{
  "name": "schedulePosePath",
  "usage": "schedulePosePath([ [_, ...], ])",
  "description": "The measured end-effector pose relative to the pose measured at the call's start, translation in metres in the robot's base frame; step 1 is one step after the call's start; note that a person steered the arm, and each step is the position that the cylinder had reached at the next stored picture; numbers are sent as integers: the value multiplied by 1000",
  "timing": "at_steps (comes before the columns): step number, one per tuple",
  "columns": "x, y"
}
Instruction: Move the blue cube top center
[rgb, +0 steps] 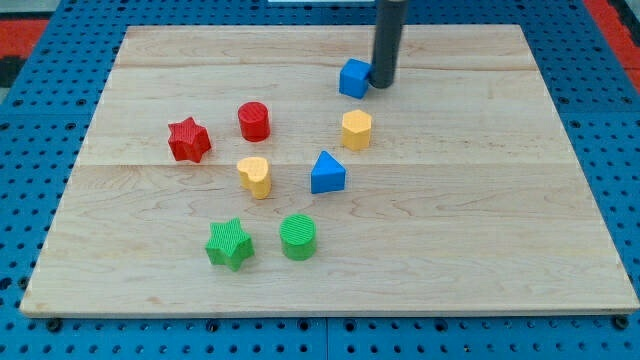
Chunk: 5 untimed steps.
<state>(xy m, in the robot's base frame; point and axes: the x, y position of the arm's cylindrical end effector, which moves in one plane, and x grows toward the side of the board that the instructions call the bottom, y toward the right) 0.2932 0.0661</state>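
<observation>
The blue cube (353, 77) sits on the wooden board (480, 180) near the view's top, a little right of centre. My tip (382, 84) stands right beside the cube's right side, touching or nearly touching it. The dark rod rises from there out of the view's top.
A yellow hexagonal block (356, 130) lies just below the blue cube. A blue triangular block (326, 174), a yellow block (255, 176), a red cylinder (254, 121), a red star (188, 139), a green star (229, 244) and a green cylinder (298, 237) lie lower and to the left.
</observation>
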Motion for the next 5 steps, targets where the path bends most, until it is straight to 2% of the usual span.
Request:
schedulePosePath([
  [1,-28,-41],
  [2,1,-4],
  [3,11,-60],
  [5,14,-106],
])
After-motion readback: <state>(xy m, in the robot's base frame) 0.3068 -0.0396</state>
